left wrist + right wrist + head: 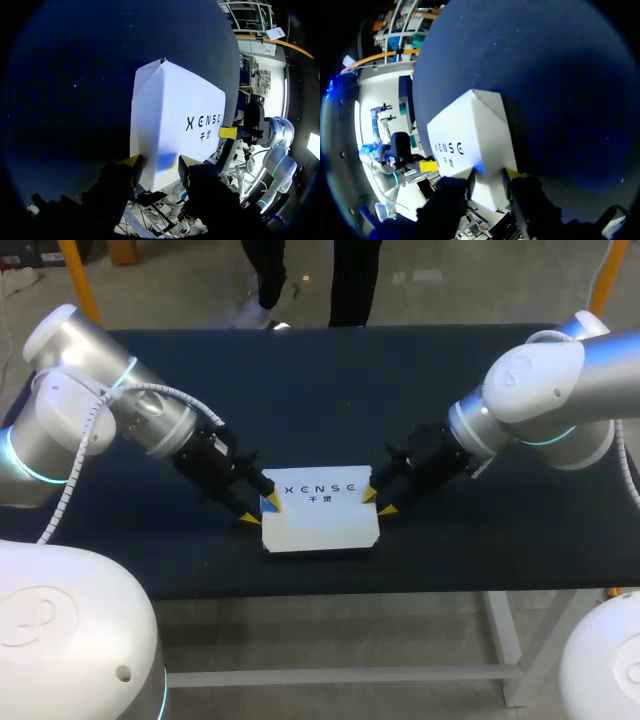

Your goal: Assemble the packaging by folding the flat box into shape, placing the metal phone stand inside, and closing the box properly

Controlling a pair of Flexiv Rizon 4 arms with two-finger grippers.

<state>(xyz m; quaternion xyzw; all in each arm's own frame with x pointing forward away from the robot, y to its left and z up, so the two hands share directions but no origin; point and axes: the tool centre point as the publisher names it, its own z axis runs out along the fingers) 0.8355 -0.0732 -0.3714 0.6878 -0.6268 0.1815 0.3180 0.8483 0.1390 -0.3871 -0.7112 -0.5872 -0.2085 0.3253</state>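
Observation:
A white box (320, 515) with dark print on top lies near the table's front edge, folded into shape. My left gripper (259, 511) is at its left end, one yellow fingertip on the top face and the other against the side. In the left wrist view the white box (172, 120) fills the gap between that gripper's (160, 162) fingers. My right gripper (376, 503) grips the right end the same way. In the right wrist view the white box (470, 135) has its end wedged between this gripper's (489, 176) fingers. No phone stand shows.
The dark blue table (320, 380) stretches bare behind the box. Its front edge (330, 590) runs close below the box. A person's legs stand beyond the far edge, not touching anything.

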